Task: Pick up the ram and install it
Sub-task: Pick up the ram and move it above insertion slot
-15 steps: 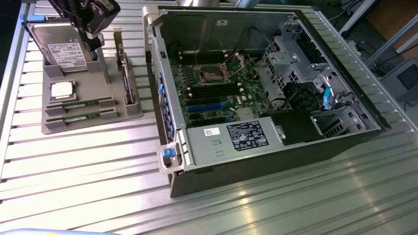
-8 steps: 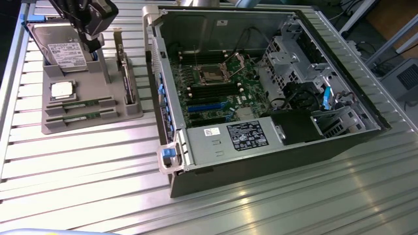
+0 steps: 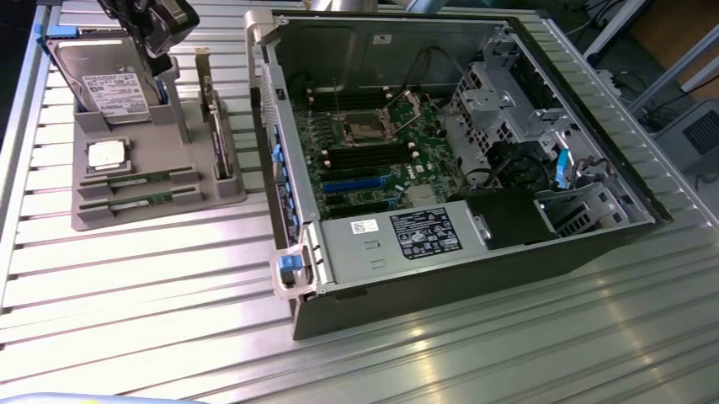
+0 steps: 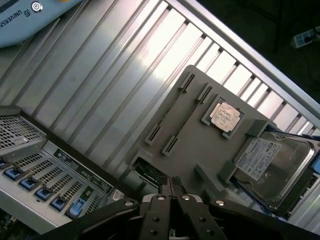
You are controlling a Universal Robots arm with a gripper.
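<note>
Ram [image 3: 141, 178] in gray holder [image 3: 101, 220], jaws clenched on nothing.
Exterior view: table [image 3: 135, 295] carries open PC case [image 3: 371, 42]; holder sits at the exterior view's left of it, two green sticks lying in its slots nearest the camera, hard drive [image 3: 113, 88] at its far end. Wrist view adds: jaws' tips pressed together over holder edge, light-blue arm casing [image 4: 30, 20] lettered "UNIVERSA"; drive label text unreadable.
</note>
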